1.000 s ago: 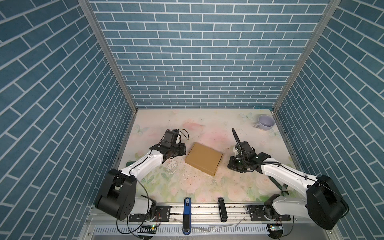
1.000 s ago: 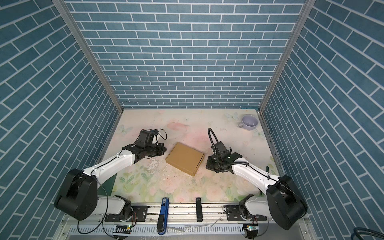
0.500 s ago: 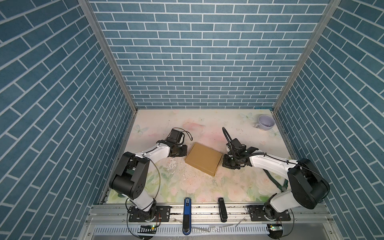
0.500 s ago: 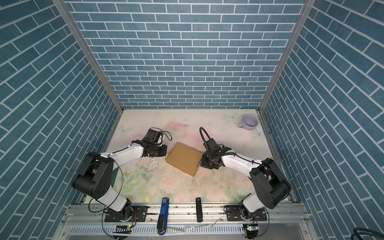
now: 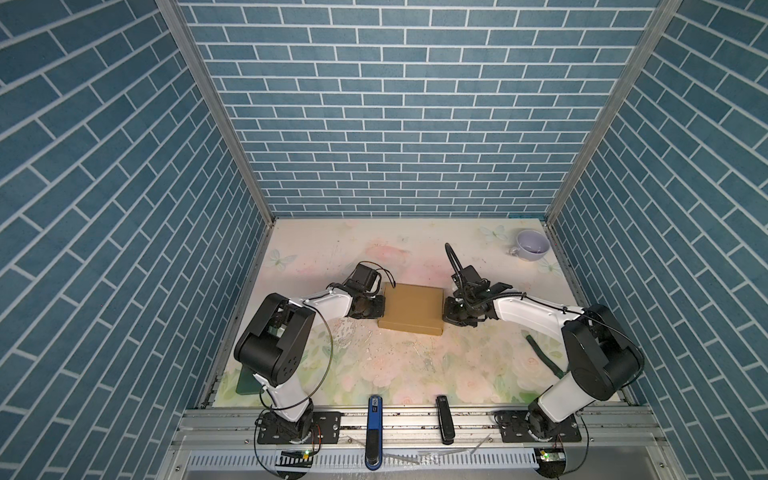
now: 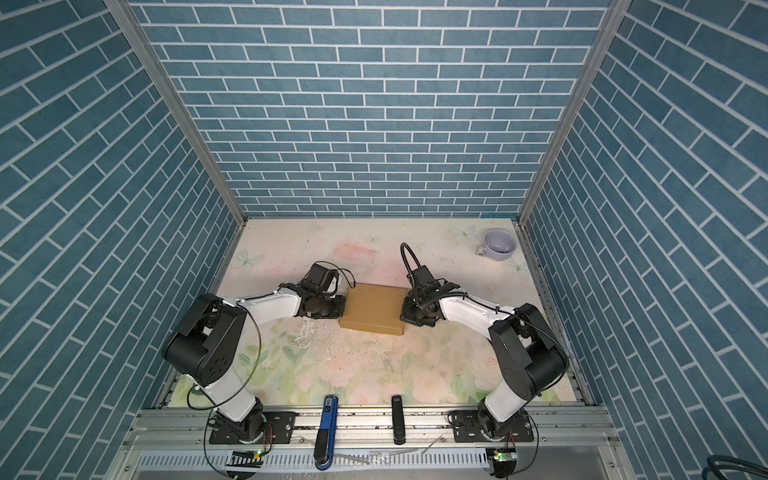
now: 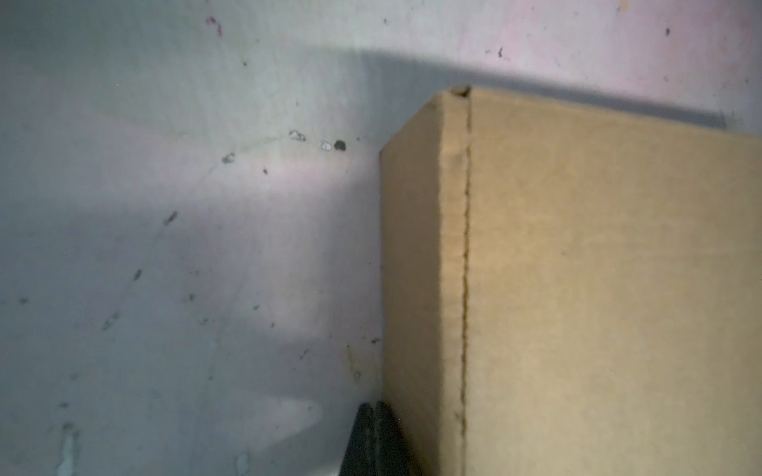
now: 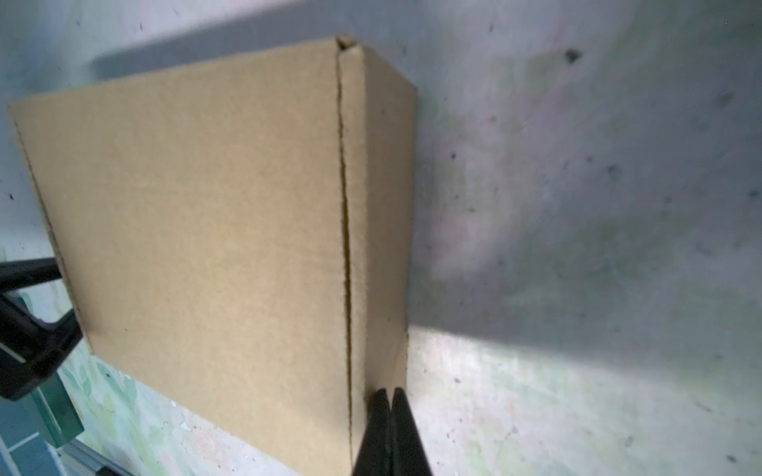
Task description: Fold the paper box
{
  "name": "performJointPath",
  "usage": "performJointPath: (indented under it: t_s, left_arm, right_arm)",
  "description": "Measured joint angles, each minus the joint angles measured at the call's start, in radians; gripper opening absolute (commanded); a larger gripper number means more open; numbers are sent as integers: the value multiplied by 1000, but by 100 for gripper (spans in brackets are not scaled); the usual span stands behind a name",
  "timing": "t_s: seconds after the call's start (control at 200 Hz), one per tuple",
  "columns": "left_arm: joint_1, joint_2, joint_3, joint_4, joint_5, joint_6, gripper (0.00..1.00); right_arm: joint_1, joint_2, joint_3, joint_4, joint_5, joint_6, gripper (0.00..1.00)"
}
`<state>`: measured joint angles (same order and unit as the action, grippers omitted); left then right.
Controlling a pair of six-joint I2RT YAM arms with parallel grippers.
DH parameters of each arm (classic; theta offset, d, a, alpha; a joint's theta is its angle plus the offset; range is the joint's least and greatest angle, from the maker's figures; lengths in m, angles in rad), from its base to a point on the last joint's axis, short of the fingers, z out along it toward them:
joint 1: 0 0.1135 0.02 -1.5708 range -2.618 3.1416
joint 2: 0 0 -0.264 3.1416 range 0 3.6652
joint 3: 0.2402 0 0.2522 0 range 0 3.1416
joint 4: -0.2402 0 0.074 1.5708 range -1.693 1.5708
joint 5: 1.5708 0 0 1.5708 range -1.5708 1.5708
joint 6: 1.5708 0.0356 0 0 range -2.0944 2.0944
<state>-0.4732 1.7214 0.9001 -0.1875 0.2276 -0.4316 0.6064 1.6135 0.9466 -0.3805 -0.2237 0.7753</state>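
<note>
**Box Closed, Fingers Shut**

The paper box [image 5: 411, 306] was laid closed mid-worktop [image 5: 395, 374]. The left fingers [image 7: 365, 449] and right fingers [image 8: 376, 441] were clenched empty beside its walls. Close up, only their tips were shown; touching could not be told.

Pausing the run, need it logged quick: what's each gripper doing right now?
Left gripper: closed, holding nothing, tips beside the plain brown cardboard box.
Right gripper: closed, holding nothing, tips at that box's opposite side.

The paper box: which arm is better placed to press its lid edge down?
Probably right: the shut right gripper touches the paper box beside a gaping lid seam; near the shut left gripper the seam looks tighter.
</note>
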Motion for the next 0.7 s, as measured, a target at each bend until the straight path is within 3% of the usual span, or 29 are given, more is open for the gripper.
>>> performJointPath:
  t_s: [0.425, 0.7]
  left_arm:
    - [-4, 40, 55, 16, -33, -59, 2]
    - [-8, 39, 68, -6, -64, -61, 14]
  right_arm:
    - [-77, 111, 120, -3, -13, -78, 0]
    - [-76, 106, 120, -9, -11, -97, 4]
